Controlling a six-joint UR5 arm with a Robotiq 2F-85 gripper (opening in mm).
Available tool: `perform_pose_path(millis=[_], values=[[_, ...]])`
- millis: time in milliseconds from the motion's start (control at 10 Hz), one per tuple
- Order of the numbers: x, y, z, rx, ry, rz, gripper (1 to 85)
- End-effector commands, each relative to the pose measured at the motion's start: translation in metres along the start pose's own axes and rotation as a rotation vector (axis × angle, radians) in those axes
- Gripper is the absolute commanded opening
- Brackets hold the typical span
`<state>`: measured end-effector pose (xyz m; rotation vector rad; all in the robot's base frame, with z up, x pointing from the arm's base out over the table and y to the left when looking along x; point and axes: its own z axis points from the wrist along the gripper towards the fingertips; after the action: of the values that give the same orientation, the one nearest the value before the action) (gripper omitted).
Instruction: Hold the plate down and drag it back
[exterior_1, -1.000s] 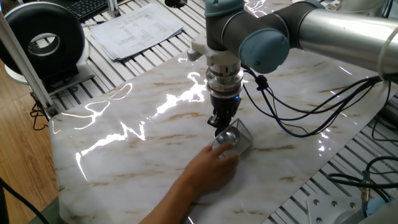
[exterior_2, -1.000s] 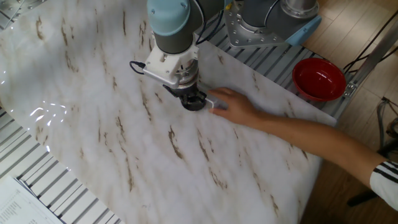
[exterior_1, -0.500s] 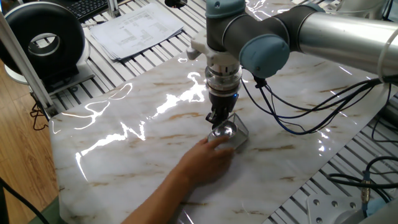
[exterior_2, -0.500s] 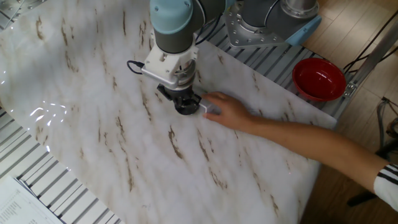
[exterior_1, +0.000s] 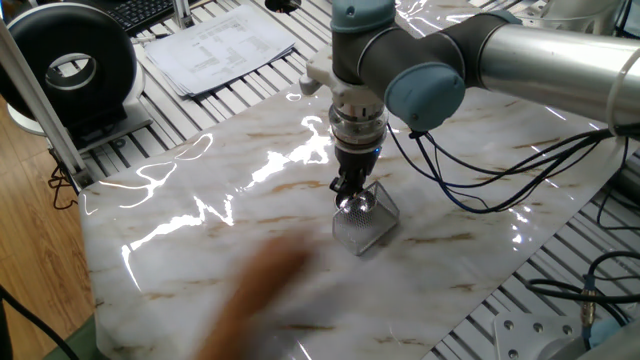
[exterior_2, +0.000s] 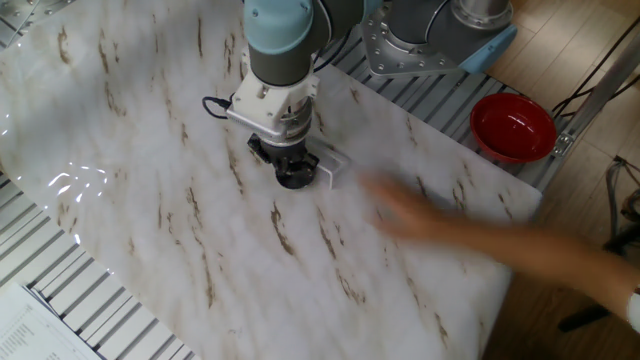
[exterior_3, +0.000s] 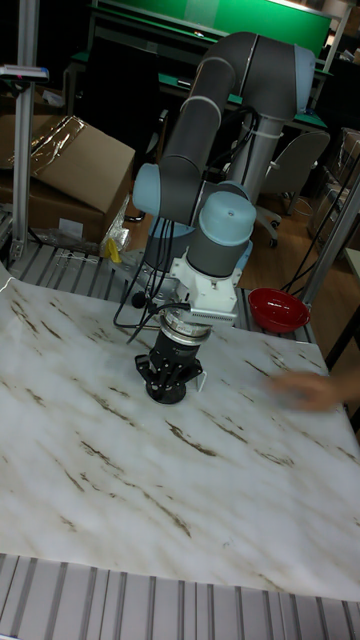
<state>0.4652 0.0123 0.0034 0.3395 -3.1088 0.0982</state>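
The plate (exterior_1: 359, 206) is a small shiny silver dish lying on the marble table (exterior_1: 200, 240), beside a bent wire-mesh piece (exterior_1: 366, 230) that stands up from the table. My gripper (exterior_1: 347, 192) points straight down with its fingertips together, down at the plate. In the other fixed view the plate shows as a dark disc under the fingertips and only a corner of the mesh (exterior_2: 330, 166) shows. The tall fixed view shows the gripper (exterior_3: 167, 386) low on the table, with the plate showing dark under its fingertips.
A person's blurred hand (exterior_1: 262, 285) hovers over the table a little way from the mesh; it also shows as a hand (exterior_2: 425, 222). A red bowl (exterior_2: 513, 127) sits beyond the table's edge. Papers (exterior_1: 215, 45) and a black round device (exterior_1: 70, 65) lie past the far-left side.
The person's hand has let go of the plate and mesh and pulled away toward the table's edge. My gripper has shifted slightly, staying down on the plate.
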Motion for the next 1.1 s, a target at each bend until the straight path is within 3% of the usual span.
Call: perform_pose_path(millis=[0, 300, 400, 500, 600, 700, 1000], values=[[-0.004, 0.002, -0.001, -0.011, -0.013, 0.011, 1.3], [0.000, 0.005, 0.000, -0.024, 0.001, 0.028, 1.3], [0.014, 0.017, -0.001, -0.066, 0.058, 0.057, 1.3], [0.037, 0.024, -0.004, -0.090, 0.148, 0.082, 1.3], [0.040, 0.019, -0.004, -0.070, 0.158, 0.084, 1.3], [0.032, 0.018, -0.003, -0.065, 0.128, 0.106, 1.3], [0.033, 0.018, -0.003, -0.064, 0.133, 0.123, 1.3]])
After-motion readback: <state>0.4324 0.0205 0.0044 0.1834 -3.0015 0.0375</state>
